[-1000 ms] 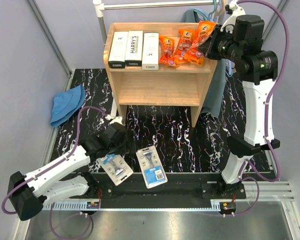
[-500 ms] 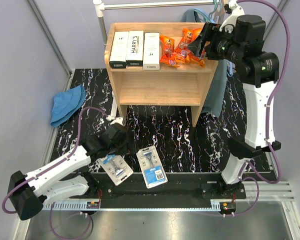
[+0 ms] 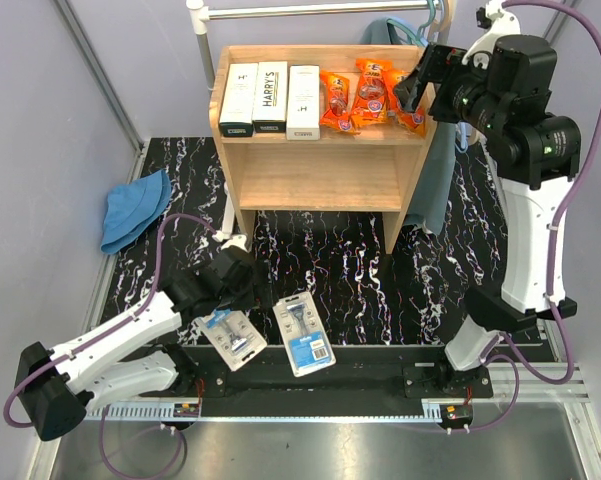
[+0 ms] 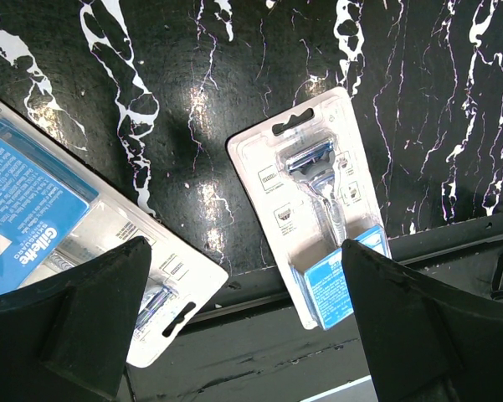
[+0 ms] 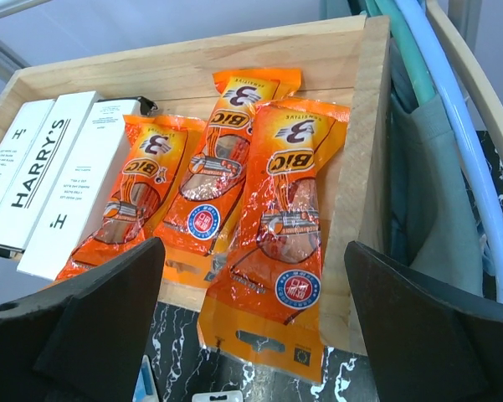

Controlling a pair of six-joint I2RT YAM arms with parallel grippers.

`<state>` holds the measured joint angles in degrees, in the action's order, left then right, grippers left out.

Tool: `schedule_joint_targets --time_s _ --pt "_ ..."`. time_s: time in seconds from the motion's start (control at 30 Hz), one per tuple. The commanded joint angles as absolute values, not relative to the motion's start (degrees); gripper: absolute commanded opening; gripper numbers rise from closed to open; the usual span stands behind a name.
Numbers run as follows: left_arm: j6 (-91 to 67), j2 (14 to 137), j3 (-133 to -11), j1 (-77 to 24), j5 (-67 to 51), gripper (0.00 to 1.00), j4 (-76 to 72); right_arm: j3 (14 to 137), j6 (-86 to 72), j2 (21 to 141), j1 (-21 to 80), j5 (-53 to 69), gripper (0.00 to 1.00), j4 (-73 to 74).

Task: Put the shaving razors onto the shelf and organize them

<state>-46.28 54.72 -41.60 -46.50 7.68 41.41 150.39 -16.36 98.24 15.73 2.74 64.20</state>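
Right gripper (image 5: pixel 255 322) is hovering, jaws wide apart and empty, over orange pouches (image 5: pixel 272 243) on shelf (image 5: pixel 364 167). Left gripper (image 4: pixel 251 322) is hanging spread above blister cards (image 4: pixel 322 209).

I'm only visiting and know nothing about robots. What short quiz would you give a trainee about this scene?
1. True or false: the three orange pouches lie on the top tier of the light wooden two-tier shelf.
2. How many clear blister cards with razors lie on the black marbled tabletop?
3. The blue cloth hat lies: A on the shelf; B on the tabletop, left of the shelf; C hanging above the shelf.
Key: 1 true; 2 two; 3 B.
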Motion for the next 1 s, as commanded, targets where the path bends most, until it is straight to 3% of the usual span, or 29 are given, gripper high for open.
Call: schedule_joint_targets --time_s 0.0,0.3,0.97 --pt "-45.7 53.3 -41.5 -46.8 7.0 0.99 39.3 148.2 -17.1 93.7 15.5 4.1 0.99 62.6" --pt "-43.9 53.5 -44.6 -46.8 7.1 0.99 40.2 131.9 -18.3 80.3 15.5 6.3 1.00 60.8" --pt "-46.5 58.3 -45.1 -48.2 3.9 0.99 38.3 71.6 -30.7 46.5 15.5 15.7 1.00 52.5"
